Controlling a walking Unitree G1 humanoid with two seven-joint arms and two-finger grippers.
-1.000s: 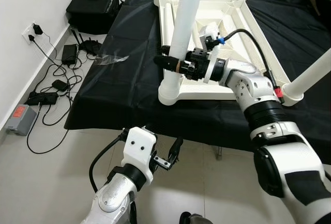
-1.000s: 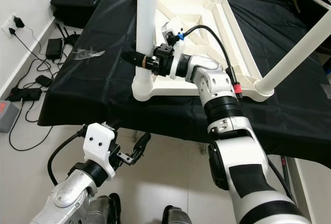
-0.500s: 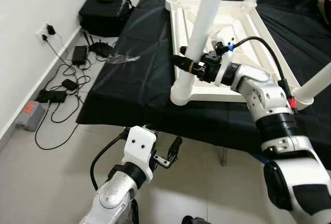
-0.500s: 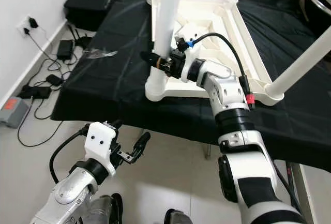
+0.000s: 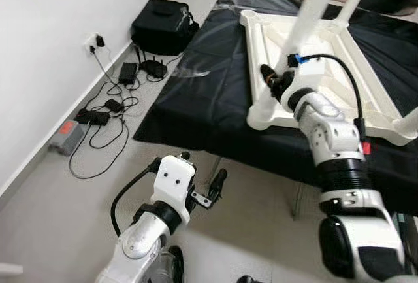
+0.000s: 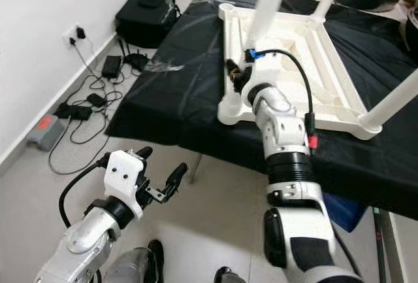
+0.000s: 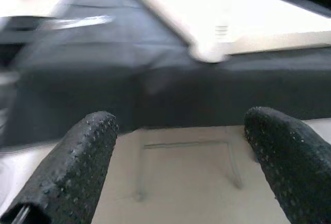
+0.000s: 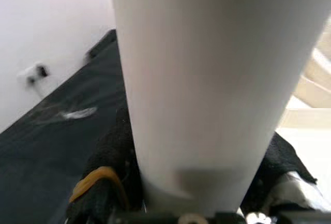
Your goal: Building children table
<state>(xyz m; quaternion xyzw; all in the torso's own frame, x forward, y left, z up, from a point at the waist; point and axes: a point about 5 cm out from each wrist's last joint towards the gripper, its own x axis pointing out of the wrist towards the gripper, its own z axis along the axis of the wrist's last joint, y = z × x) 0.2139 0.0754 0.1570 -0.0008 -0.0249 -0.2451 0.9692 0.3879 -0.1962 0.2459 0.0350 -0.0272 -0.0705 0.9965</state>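
Between the black fingers of the right gripper (image 5: 273,82), a white table leg (image 8: 207,79) is being clasped low on its shaft, the jaws closing snugly on either side of the tube just above its corner socket. Beyond the grip, the upturned white table frame (image 5: 339,74) is lying on a black cloth (image 5: 196,93), with the held leg rising from the frame's near corner and other legs standing at the corners beyond. Judging by its look, the leg is a stiff, light, smooth plastic tube, likely slippery, so gripping close to the socket seems wise. At about the same height, in front of the table edge, the left gripper (image 5: 212,190) is hanging idle with fingers spread wide, holding nothing. No brand or writing is legible anywhere.
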